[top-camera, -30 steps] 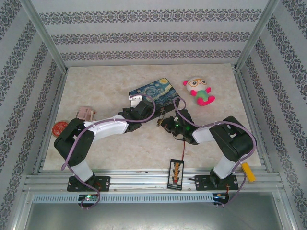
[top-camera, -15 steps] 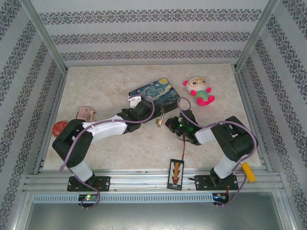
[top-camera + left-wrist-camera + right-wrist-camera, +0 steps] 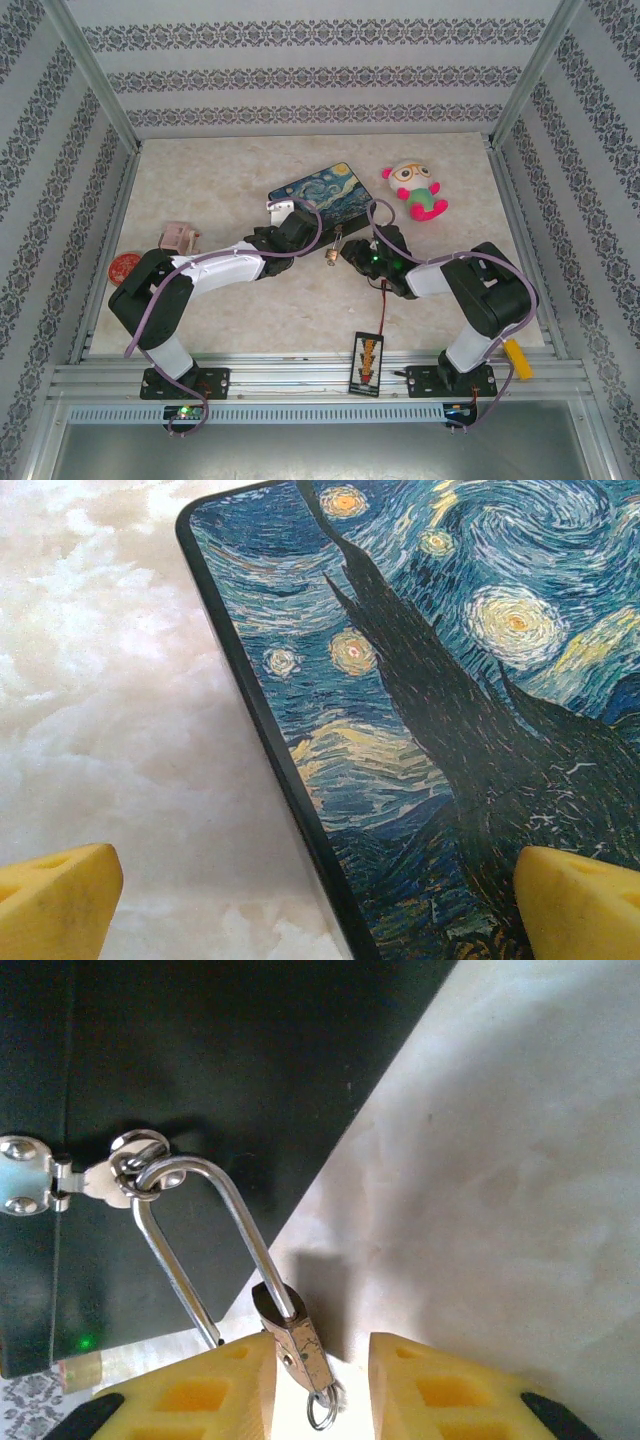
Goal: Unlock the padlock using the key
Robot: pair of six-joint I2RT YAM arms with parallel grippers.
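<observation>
The tiny brass padlock (image 3: pixel 297 1338) hangs by its long silvery shackle (image 3: pixel 215 1225) from the ring of the metal latch (image 3: pixel 60 1182) on the painted starry-night box (image 3: pixel 322 193). One shackle leg sits in the body. The other leg runs down beside my left-hand finger, apart from the body. A small wire ring (image 3: pixel 320 1415) dangles under the body; no key blade shows. My right gripper (image 3: pixel 322 1385) is open, its yellow fingers either side of the body. From above, the padlock (image 3: pixel 331 255) lies just left of the right gripper (image 3: pixel 347 255). My left gripper (image 3: pixel 320 905) stands open over the box's (image 3: pixel 420 680) near-left edge.
A plush toy (image 3: pixel 417 190) lies right of the box. At the left are a pink object (image 3: pixel 178 237) and a red disc (image 3: pixel 125 266). A black strip (image 3: pixel 366 362) lies at the near edge and a yellow piece (image 3: pixel 516 358) by the right arm's base.
My right gripper has opened a little, and the padlock has shifted a little. The left arm has stayed over the box.
</observation>
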